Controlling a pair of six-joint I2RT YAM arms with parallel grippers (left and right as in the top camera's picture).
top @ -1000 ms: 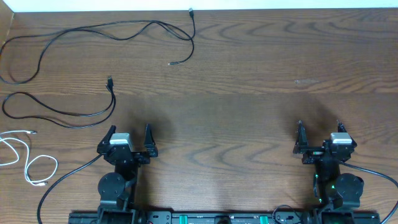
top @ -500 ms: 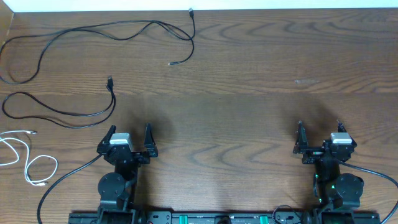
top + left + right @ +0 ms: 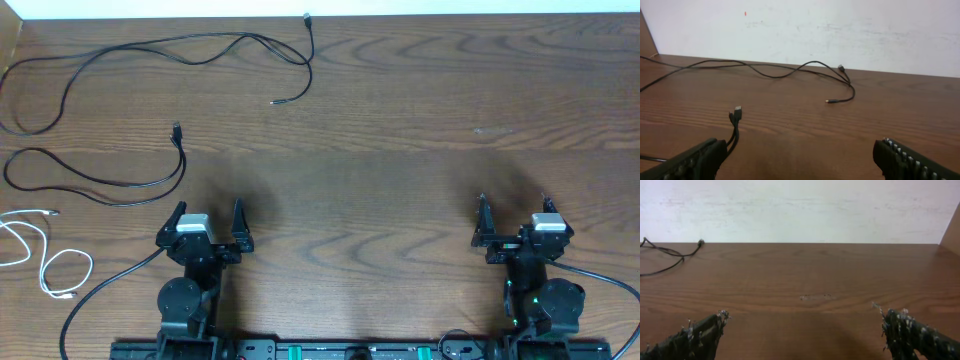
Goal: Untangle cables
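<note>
Three cables lie apart at the table's left. The longer black cable runs along the far left; it also shows in the left wrist view and its end in the right wrist view. The shorter black cable loops below it, its plug ahead of my left fingers. The white cable coils at the near left edge. My left gripper is open and empty near the front. My right gripper is open and empty at the front right, far from all cables.
The brown wooden table meets a white wall at the back. Thick black arm wires trail by both arm bases at the front edge.
</note>
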